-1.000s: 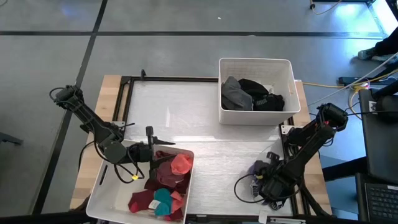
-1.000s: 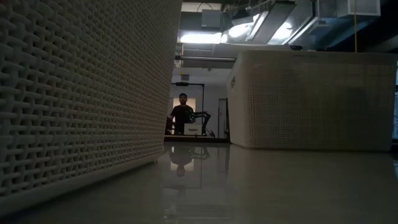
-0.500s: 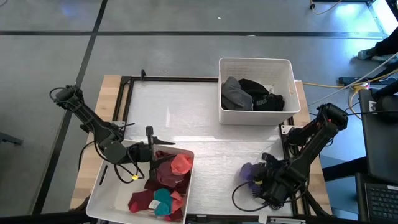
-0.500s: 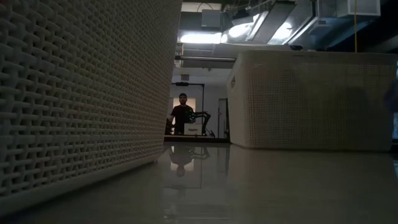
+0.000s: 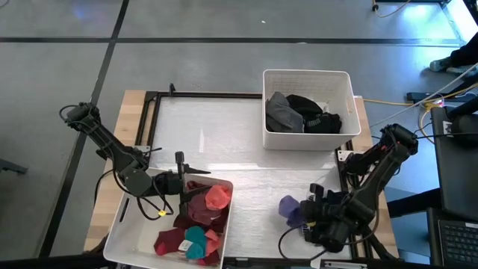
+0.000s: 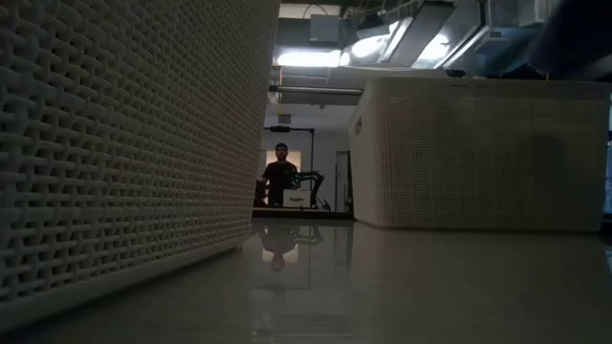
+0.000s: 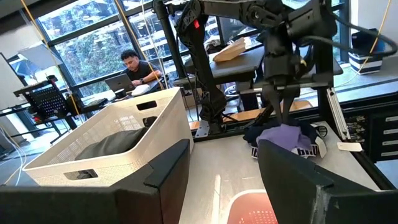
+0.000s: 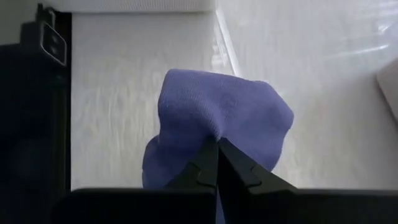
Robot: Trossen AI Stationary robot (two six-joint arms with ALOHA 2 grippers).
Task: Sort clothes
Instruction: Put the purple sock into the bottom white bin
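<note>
Pincer point(image 8: 217, 163) on right arm pinches one purple garment point(image 8: 224, 115).

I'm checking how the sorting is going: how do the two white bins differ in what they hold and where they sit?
The far bin holds only dark clothes, grey and black; the near bin holds coloured clothes in maroon, red, pink and teal. The far bin sits square on the right arm's side; the near bin lies skewed at the front, under the open left gripper. Both are white, rectangular, perforated.
</note>
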